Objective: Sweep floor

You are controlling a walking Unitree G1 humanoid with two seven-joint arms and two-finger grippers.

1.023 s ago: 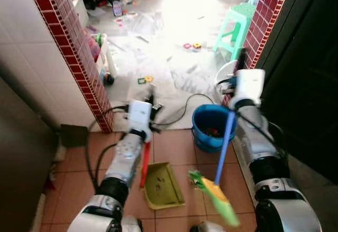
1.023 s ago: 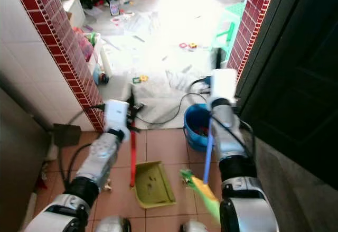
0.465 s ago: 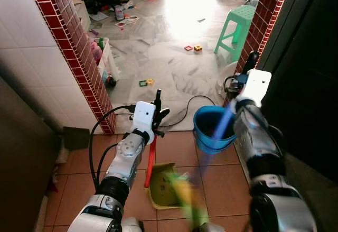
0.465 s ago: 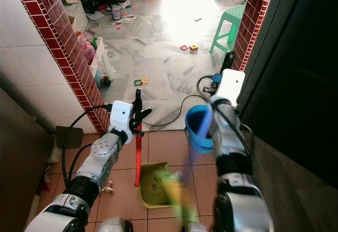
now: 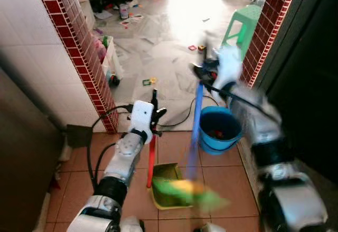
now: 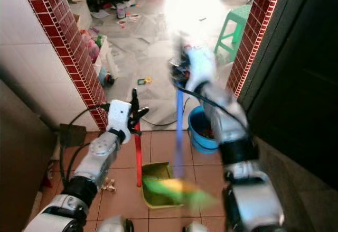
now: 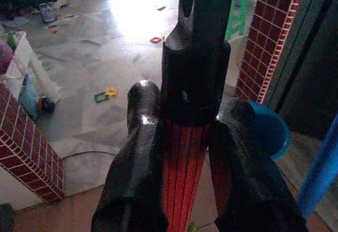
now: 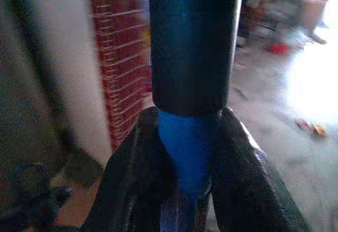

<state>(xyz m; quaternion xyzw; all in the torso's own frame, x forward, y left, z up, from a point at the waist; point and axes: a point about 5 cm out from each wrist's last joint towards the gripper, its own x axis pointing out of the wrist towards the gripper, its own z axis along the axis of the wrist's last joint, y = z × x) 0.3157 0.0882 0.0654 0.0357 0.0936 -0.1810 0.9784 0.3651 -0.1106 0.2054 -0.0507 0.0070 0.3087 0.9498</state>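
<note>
Left eye view: doorway between red brick pillars; terracotta tiles near, grey floor beyond.
Left gripper (image 5: 154, 117): clamped on the red handle (image 5: 151, 155) of the dustpan (image 5: 168, 191); handle stands near upright.
Left wrist view: both fingers (image 7: 138, 152) press the ribbed red shaft just below its black cap (image 7: 196, 57).
Dustpan: yellow-green, flat on the tiles in front of the robot, mouth facing right.
Right gripper (image 5: 207, 74): blurred by motion, raised over the grey floor, closed round the blue broom handle (image 5: 194, 123).
Right wrist view: fingers (image 8: 240, 174) on either side of the blue shaft, under a dark sleeve.
Broom head (image 5: 187, 191): green and yellow, smeared, low over the near edge of the dustpan; contact with pan or tiles cannot be told.
Bucket (image 5: 219, 131): blue, on the tiles by the right pillar, just right of the broom handle; something small and red inside.
Cable (image 5: 182, 117): black, curling on the floor between left gripper and bucket.
Stool (image 5: 244, 23): green, on the grey floor beside the right pillar.
Litter: small toys (image 5: 150, 81) and scraps scattered on the grey floor, well away from the dustpan.
</note>
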